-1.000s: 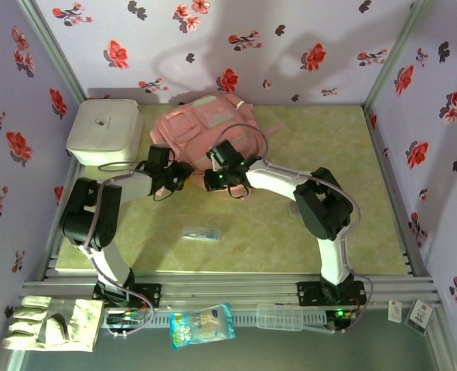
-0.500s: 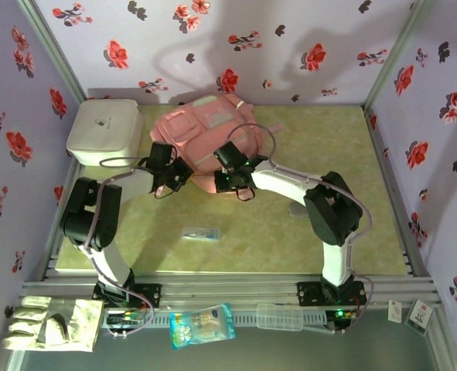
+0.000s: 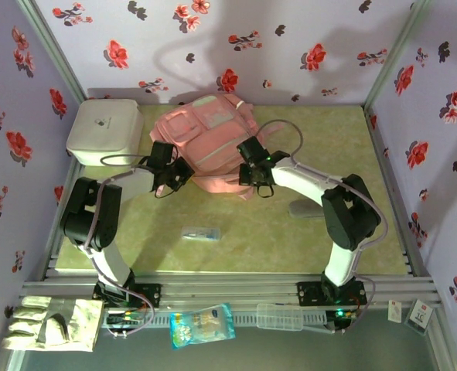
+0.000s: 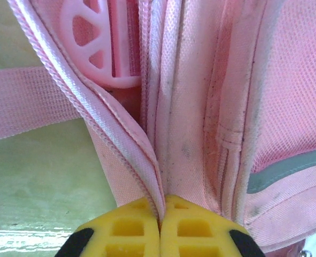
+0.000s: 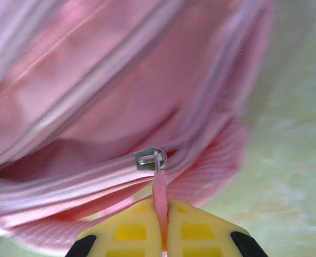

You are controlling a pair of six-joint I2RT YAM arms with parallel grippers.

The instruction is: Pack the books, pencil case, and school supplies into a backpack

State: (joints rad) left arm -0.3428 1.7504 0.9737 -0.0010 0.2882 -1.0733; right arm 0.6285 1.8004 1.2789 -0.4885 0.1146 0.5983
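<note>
The top camera looked steeply down from high at the near side, taking in the whole desk from afar. The wrist cameras peered past the left gripper and right gripper, very close against the backpack, which all three views shared.

Both arms bend at the elbow, reach forward and lean in toward each other. The left hand has its two yellow fingers pressed tight together, pinching an edge of the backpack. The right hand pinches its zipper pull.
</note>
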